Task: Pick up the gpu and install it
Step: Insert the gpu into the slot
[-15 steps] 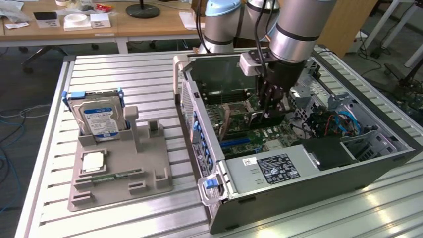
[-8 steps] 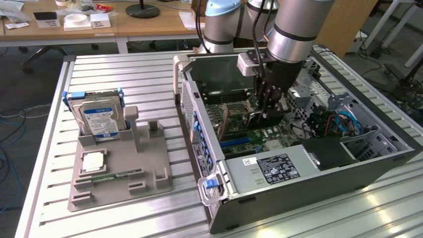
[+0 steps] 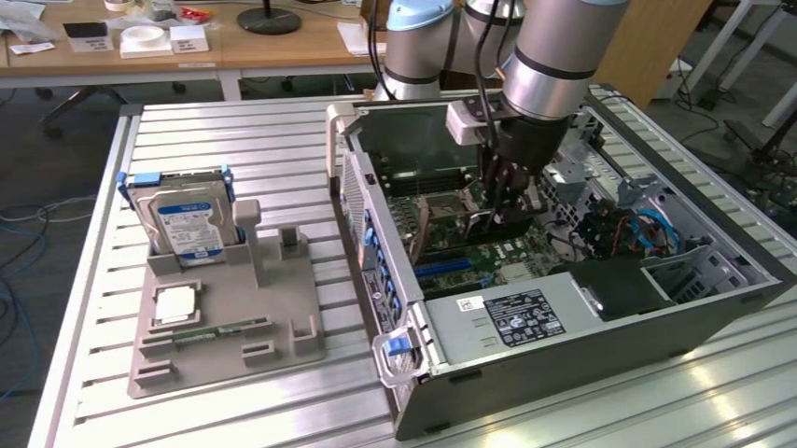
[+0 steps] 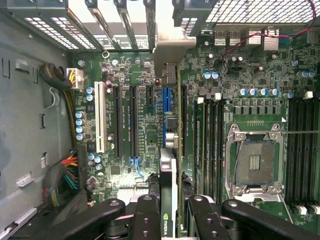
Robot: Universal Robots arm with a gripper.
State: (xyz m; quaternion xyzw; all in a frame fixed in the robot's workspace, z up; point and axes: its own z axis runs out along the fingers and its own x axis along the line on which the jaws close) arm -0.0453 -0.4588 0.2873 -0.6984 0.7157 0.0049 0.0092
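Gripper (image 4: 171,202): mine, hanging straight down into the open computer case (image 3: 598,327), fingertips aimed at the motherboard (image 4: 125,75).
Jaws: closed most of the way and stopped by the thin card between them, with 1 finger pressing on each flat face.
Gpu (image 4: 168,165): clamped between my jaws, standing on edge and reaching past my fingertips toward the board.
End bracket (image 4: 171,45): the card's silver end, farthest from my jaws, next to the case's rear slot openings.
Why on edge: as I judge it, holding the 2 faces leaves the connector edge free and keeps the card square to the board.
Blue slot (image 4: 166,102): directly below my jaws, running along the same line as the card. I cannot tell whether the card's edge touches it.
Black slots (image 4: 132,120): on one side of my jaws, parallel to the card and apart from it.
CPU socket (image 4: 255,162): on the other side of my jaws, open and clear of the card.
Hard drive (image 3: 193,219): upright in the grey holder (image 3: 237,317) outside the case, well apart from my jaws toward the exterior view's left.
Task state: the card is picked up and inside the case, lined up over the blue slot. I cannot see that it is seated.
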